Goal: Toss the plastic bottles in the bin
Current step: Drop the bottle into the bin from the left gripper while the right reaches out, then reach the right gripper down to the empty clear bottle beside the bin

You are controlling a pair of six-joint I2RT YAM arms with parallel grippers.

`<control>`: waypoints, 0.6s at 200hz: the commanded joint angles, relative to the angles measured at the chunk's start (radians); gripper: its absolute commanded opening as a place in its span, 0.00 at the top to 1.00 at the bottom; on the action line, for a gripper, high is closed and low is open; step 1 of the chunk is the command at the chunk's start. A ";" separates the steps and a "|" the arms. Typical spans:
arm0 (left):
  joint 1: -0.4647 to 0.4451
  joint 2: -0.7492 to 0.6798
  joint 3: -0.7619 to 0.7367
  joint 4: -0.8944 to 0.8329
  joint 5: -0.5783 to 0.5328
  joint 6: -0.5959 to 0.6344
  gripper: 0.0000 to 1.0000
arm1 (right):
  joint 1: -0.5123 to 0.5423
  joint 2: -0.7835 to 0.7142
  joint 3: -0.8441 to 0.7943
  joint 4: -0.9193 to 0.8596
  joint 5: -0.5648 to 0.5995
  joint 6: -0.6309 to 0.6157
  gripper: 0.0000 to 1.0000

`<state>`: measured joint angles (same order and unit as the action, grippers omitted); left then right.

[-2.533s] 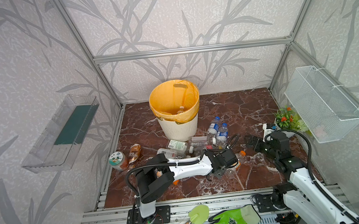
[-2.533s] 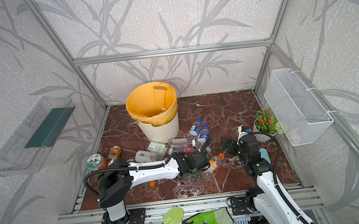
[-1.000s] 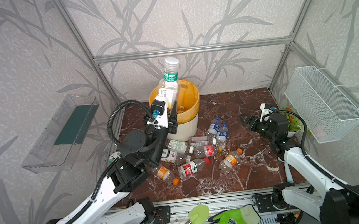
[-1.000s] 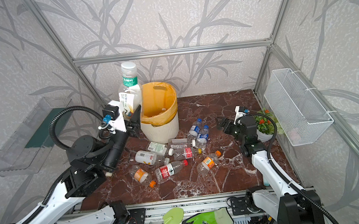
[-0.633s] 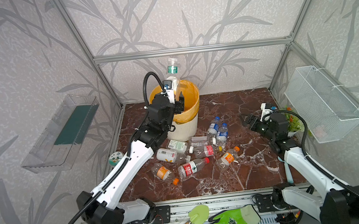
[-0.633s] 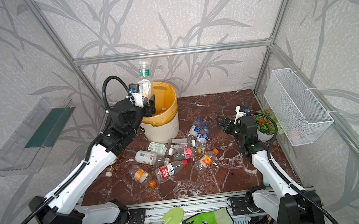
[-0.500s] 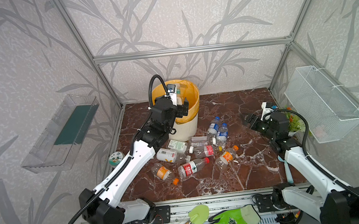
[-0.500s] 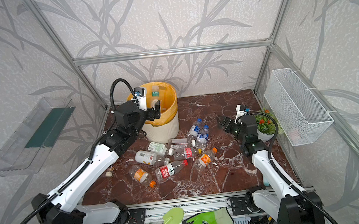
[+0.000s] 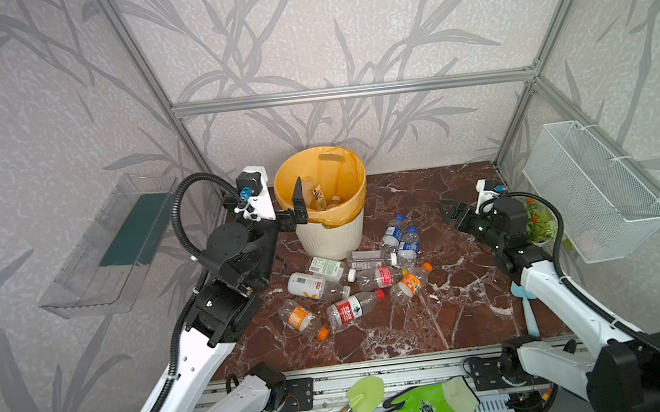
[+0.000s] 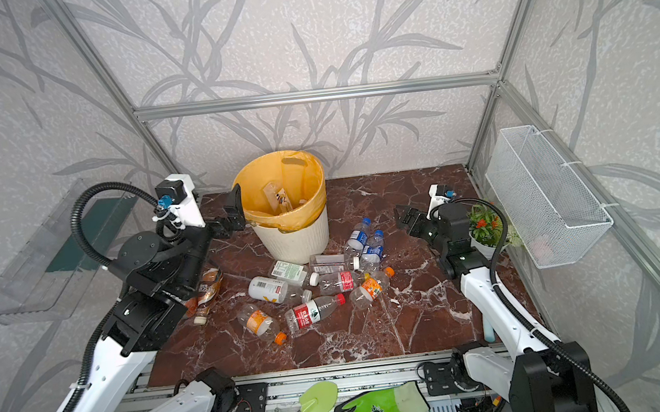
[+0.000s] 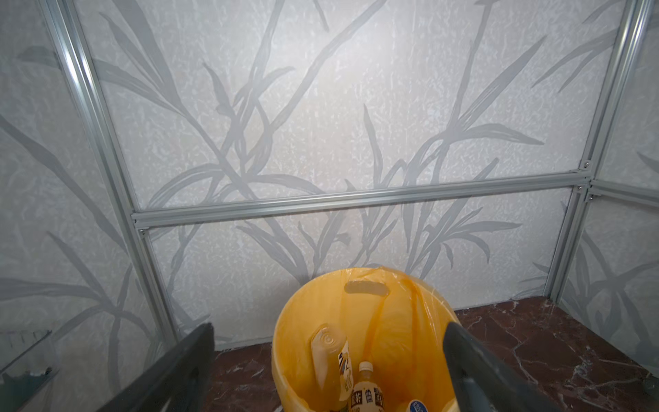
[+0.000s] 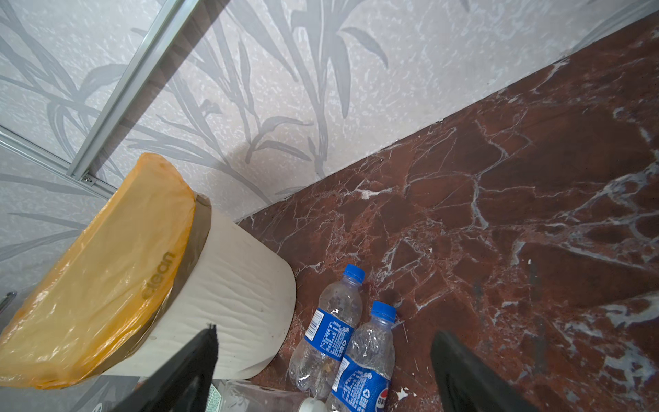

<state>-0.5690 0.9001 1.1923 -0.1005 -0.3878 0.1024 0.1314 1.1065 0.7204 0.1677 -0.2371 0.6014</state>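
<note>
Robot lab test cell: aluminium frame (image 9: pixel 350 92), leaf-print panels (image 9: pixel 301 30), marble-look floor (image 9: pixel 469 317), left arm (image 9: pixel 194 363), right arm (image 9: pixel 546 288) on rail (image 9: pixel 400 375).

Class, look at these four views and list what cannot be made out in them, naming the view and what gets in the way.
- Bin contents: in both top views its wall hides the bottom, and the left wrist view's edge cuts it off.
- Brownish item: the left arm covers part of it in a top view.
- Pink thing in the wire basket: blurred by mesh in both top views.
</note>
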 commanded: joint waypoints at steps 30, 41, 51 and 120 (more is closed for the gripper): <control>0.002 -0.050 -0.141 -0.165 -0.212 -0.160 0.01 | 0.109 0.105 0.101 -0.063 -0.009 -0.174 0.08; 0.006 -0.062 -0.166 -0.199 -0.244 -0.204 0.01 | 0.142 0.136 0.126 -0.077 -0.011 -0.230 0.08; 0.014 -0.073 -0.194 -0.225 -0.278 -0.249 0.01 | 0.170 0.164 0.146 -0.084 -0.010 -0.280 0.08; 0.200 -0.171 -0.348 -0.328 -0.247 -0.487 0.01 | 0.341 0.372 0.297 -0.241 -0.050 -0.679 0.12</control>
<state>-0.4393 0.7509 0.8696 -0.3641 -0.6411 -0.2504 0.4221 1.4181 0.9520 0.0364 -0.2573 0.1417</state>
